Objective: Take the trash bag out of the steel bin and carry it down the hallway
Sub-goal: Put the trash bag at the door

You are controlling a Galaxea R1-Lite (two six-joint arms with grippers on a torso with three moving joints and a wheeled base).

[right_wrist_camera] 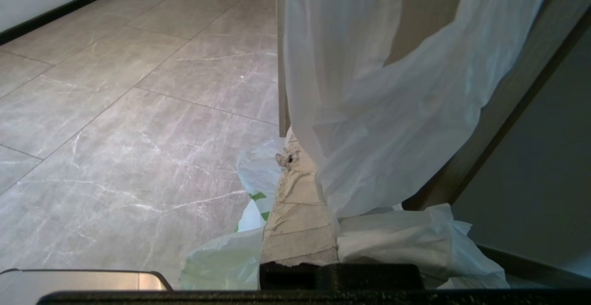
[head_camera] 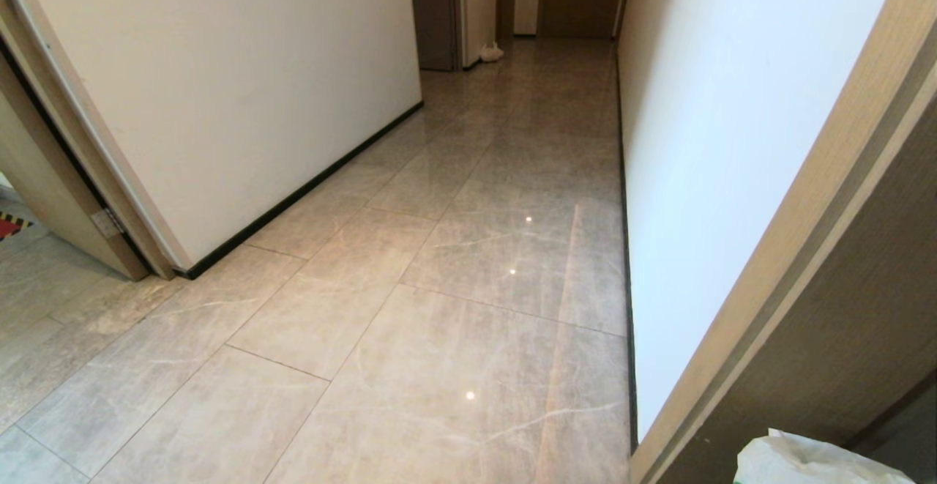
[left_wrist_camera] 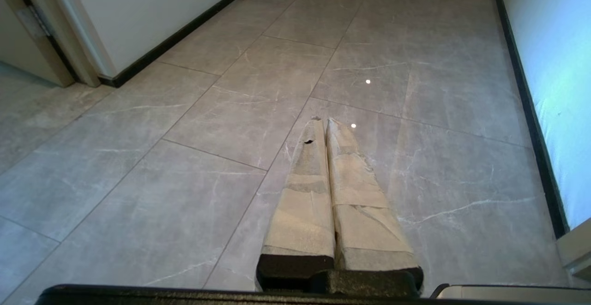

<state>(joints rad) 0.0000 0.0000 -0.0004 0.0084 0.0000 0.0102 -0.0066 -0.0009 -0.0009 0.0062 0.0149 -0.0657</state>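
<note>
Right end effector (right_wrist_camera: 302, 157) clamped on trash bag (right_wrist_camera: 383, 125), left end effector (left_wrist_camera: 323, 122) pressed together empty; thin plastic may tear or snag door frame (head_camera: 790, 250) mid-hallway (head_camera: 468, 250).

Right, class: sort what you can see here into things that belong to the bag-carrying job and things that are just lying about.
Part of the job:
- thin translucent white plastic trash bag
- right gripper, shut on it
- glossy grey-tiled hallway

Just lying about:
- small white bag at the far wall
- left gripper, shut, empty
</note>
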